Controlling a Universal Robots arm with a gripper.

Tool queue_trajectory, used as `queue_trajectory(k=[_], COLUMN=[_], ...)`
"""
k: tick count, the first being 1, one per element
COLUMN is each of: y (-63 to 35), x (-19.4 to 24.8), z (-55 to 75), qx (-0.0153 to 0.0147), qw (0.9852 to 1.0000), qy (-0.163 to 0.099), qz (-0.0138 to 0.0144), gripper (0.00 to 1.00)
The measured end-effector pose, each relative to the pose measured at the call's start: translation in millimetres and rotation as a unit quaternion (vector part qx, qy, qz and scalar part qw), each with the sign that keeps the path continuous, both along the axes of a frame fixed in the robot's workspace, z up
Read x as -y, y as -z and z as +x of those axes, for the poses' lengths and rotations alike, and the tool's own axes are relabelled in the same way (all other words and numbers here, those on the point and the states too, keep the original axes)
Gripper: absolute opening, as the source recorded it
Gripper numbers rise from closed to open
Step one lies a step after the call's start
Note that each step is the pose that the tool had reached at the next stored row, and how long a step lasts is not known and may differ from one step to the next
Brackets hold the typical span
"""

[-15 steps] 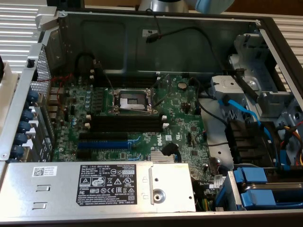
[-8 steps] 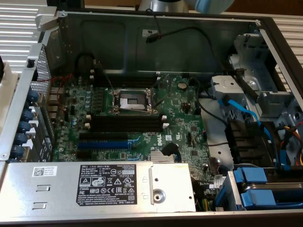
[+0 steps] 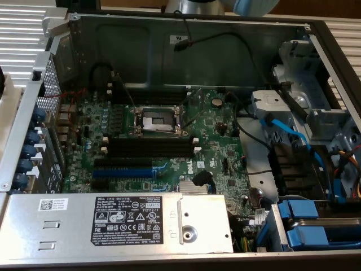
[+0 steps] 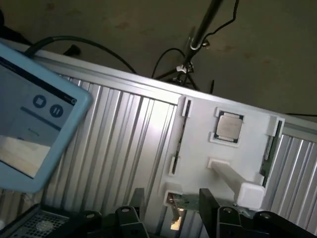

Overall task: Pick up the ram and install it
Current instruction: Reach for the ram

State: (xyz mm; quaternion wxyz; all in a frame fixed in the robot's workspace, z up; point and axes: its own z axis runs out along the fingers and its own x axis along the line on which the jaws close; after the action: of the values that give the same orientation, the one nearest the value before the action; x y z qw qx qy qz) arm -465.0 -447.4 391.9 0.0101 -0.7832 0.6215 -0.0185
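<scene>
On the white holder (image 4: pixel 198 141), two rams are standing on edge, one in each side slot, with one processor chip (image 4: pixel 228 127) lying near them. The gripper (image 4: pixel 172 196) is hovering over one end of the holder, its two fingers standing apart. In the exterior view, the motherboard's (image 3: pixel 220 155) black memory slots (image 3: pixel 151 147) are sitting unfilled, next to one blue expansion slot (image 3: pixel 121 172).

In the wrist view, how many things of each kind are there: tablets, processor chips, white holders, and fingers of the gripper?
tablet: 1
processor chip: 1
white holder: 1
fingers: 2
Total: 5
</scene>
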Motion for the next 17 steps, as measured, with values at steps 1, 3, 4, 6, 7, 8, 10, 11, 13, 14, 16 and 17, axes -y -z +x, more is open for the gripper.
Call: queue_trajectory(k=[1, 3, 4, 6, 7, 8, 10, 11, 13, 14, 16, 17], y=[1.8, 6.7, 9.2, 13.4, 15.0, 18.2, 22.2, 23.5, 25.3, 26.4, 28.6, 29.2], x=[0.0, 0.1, 0.0, -0.2, -0.2, -1.2, -3.8, -5.3, -9.5, -11.0, -13.2, -14.3], z=[0.0, 0.1, 0.0, -0.9, -1.5, -5.2, -10.0, -10.0, -10.0, -10.0, -10.2, -10.2], qx=[0.0000, 0.0000, 0.0000, 0.0001, 0.0001, -0.0001, -0.0003, -0.0012, -0.0023, -0.0034, -0.0040, -0.0042], qw=[1.0000, 0.9995, 0.9991, 0.9984, 0.9982, 0.9980, 0.9978, 0.9978, 0.9977, 0.9976, 0.9974, 0.9974], qy=[0.007, 0.031, 0.043, 0.057, 0.059, 0.063, 0.066, 0.067, 0.068, 0.069, 0.071, 0.071], qz=[0.0000, 0.0000, 0.0000, 0.0000, 0.0001, -0.0001, 0.0011, 0.0022, 0.0043, 0.0057, 0.0088, 0.0096], gripper=[0.56, 0.56, 0.56, 0.56, 0.56, 0.56, 0.56, 0.56, 0.56, 0.56, 0.56, 0.56])
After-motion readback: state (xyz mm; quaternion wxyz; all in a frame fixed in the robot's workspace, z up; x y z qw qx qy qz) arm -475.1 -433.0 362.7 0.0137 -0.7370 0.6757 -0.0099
